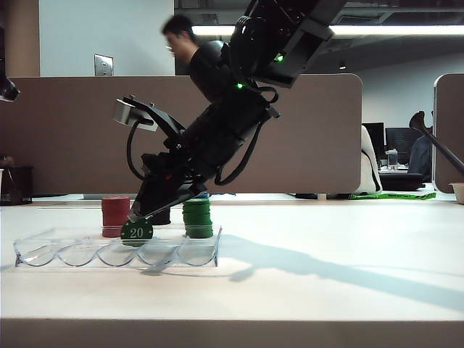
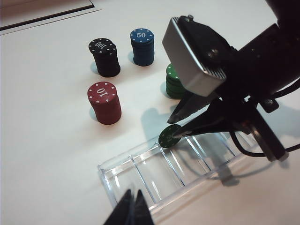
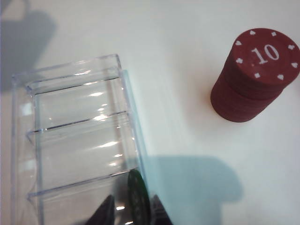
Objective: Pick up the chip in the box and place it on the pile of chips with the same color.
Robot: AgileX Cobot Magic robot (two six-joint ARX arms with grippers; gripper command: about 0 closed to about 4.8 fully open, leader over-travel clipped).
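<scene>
The right gripper (image 2: pixel 174 135) pinches the round dark-green "20" chip (image 1: pixel 137 231) upright on edge in the clear grooved plastic box (image 1: pixel 43 254), with the green chip pile (image 1: pixel 196 218) just behind; the left gripper (image 2: pixel 131 208), closed and empty, hangs well apart.

Exterior low, side-on; both wrists look down on box (image 2: pixel 178 164).

White "20" on the green chip (image 1: pixel 136 231) standing on edge at the box, "10" on the red stack (image 2: pixel 104 102), "100" on the black stack (image 2: pixel 106 57) at 12 o'clock from it, "50" on the blue stack (image 2: pixel 142 46)
</scene>
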